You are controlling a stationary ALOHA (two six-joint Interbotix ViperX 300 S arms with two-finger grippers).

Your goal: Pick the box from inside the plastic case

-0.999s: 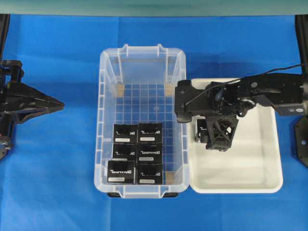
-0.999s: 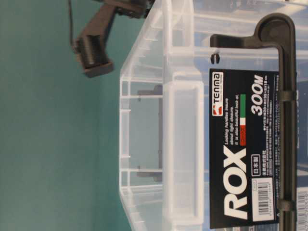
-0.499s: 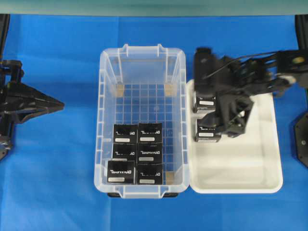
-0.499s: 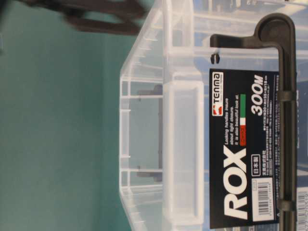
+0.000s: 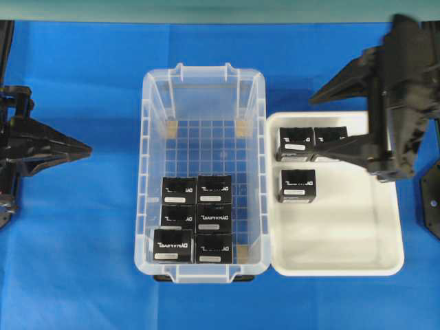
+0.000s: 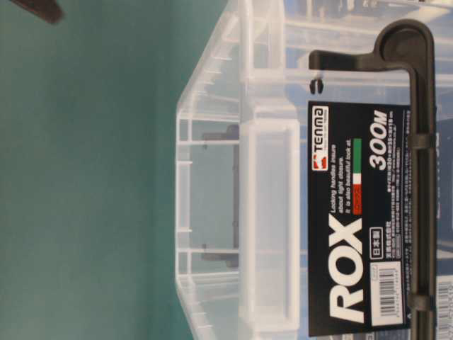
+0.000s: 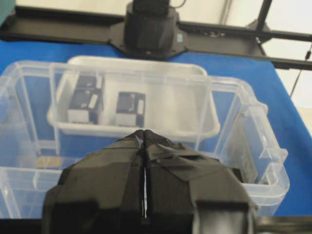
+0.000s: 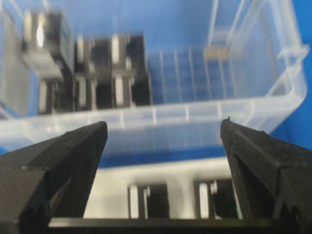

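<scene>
Right hand (image 5: 321,126) lifted off tray (image 5: 357,261), fingers apart; case (image 6: 269,212) label "ROX 300M"

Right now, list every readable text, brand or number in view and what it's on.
All on the black label stuck to the plastic case, rotated sideways in the table-level view:
"ROX"
"300M"
"TENMA"
Small italic lines beside the flag stripe: too small to read surely.
Barcode sticker: unreadable.
White lettering on each box: upside down, "DYNAMIXEL".
</scene>
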